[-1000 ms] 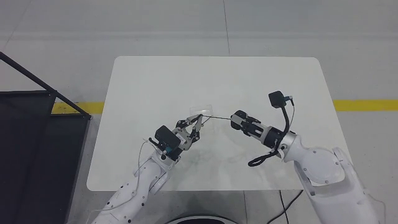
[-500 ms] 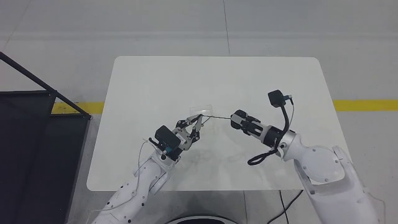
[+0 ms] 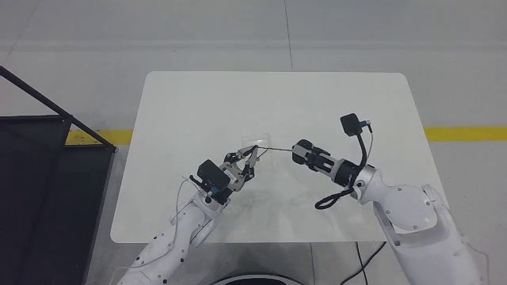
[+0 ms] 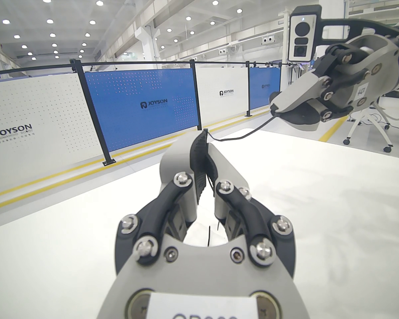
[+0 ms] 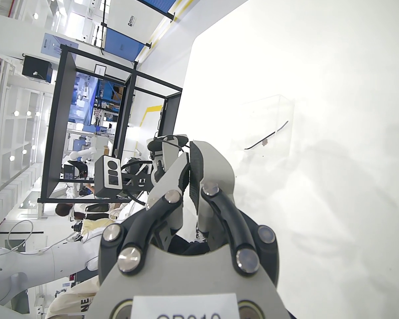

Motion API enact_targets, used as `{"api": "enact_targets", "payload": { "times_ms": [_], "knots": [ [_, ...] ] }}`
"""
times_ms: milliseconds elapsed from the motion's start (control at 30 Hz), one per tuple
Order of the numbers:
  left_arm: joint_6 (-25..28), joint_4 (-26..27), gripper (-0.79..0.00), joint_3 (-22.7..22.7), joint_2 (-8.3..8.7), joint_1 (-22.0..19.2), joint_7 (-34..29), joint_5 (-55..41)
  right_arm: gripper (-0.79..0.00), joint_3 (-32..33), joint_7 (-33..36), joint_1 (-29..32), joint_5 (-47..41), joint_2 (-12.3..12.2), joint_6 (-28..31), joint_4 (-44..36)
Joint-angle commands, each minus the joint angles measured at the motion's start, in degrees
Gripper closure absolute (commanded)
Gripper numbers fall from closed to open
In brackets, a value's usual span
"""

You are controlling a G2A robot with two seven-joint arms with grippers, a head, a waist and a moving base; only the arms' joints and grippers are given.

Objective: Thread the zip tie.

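At the middle of the top view, high above the table (image 3: 341, 103), the zip tie (image 3: 276, 151) is strung as a thin black strand between the two grippers. One end is pinched at the fingertips of the left gripper (image 4: 204, 142), low in the middle of the left wrist view. The other end is clamped in the right gripper (image 4: 276, 111) at the upper right of that view. Both pincers are clenched on the tie.

The strand sags in a shallow curve, so it is judged to be light, springy and easily bent, and probably slick. A hold close to the free tip is advised, so that the tip can be aimed. The head should be held firmly and kept from twisting.

Just above the strand in the top view, a clear container (image 3: 257, 138) rests on the table. A second tie (image 5: 267, 138) is seen inside it.
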State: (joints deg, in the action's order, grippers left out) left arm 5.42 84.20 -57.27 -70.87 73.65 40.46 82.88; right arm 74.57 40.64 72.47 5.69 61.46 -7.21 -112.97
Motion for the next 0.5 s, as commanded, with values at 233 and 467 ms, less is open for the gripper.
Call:
{"api": "enact_targets", "payload": {
  "times_ms": [233,467],
  "knots": [
    [0.1,1.3,0.000,-0.7,-0.14,0.9,-1.6,0.9,0.000,0.4,-0.4,0.5,-2.5,0.1,2.4,0.5],
    [-0.1,1.2,0.000,-1.1,-0.37,1.0,-1.6,1.4,0.000,1.2,-0.1,1.0,-4.1,0.0,4.7,1.0]
  ]
}}
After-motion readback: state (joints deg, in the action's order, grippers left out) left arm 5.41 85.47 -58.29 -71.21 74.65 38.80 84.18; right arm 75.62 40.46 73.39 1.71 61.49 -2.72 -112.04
